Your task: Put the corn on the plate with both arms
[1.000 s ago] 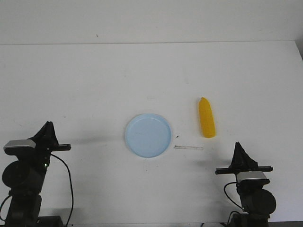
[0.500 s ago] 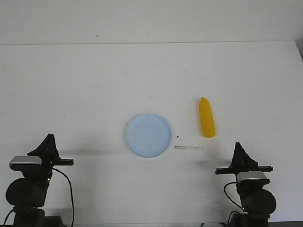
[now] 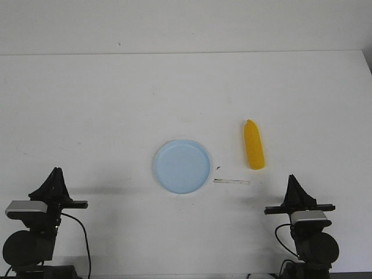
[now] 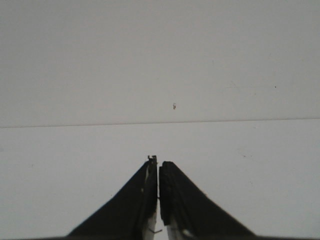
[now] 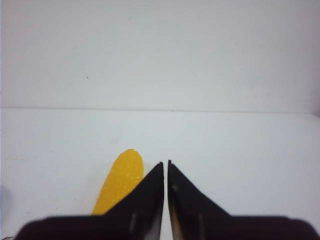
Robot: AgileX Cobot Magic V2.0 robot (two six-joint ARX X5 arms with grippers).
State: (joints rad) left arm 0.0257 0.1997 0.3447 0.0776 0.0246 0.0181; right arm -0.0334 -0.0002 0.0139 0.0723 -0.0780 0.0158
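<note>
At the near edge of the white table (image 3: pixel 116 104), the left arm (image 3: pixel 29 238) sits folded low at the left corner and the right arm (image 3: pixel 311 241) at the right corner; a loose black cable (image 3: pixel 86 244) hangs beside the left arm's base. The left gripper (image 4: pixel 158 165) points across bare table, its jaws pressed together with only a hairline seam between them, holding nothing; the right gripper (image 5: pixel 165 164) likewise shows its jaws pressed together and empty, with the corn (image 5: pixel 120 182) lying on the table just ahead and to one side of the fingertips, not touched by them.

Further out, a thin pale strip (image 3: pixel 231 182) lies flat on the table between the right arm and the corn, with a small dark fleck (image 3: pixel 217 168) near it. The plate (image 3: pixel 181 166) rests flat near the table's middle, round and pale blue, bearing nothing; the corn (image 3: pixel 253 145) lies to its right, near but apart from the rim, lengthwise along the robot's facing direction, tapered tip pointing away. Beyond, the table's far edge meets a plain pale wall (image 3: pixel 186 23).
</note>
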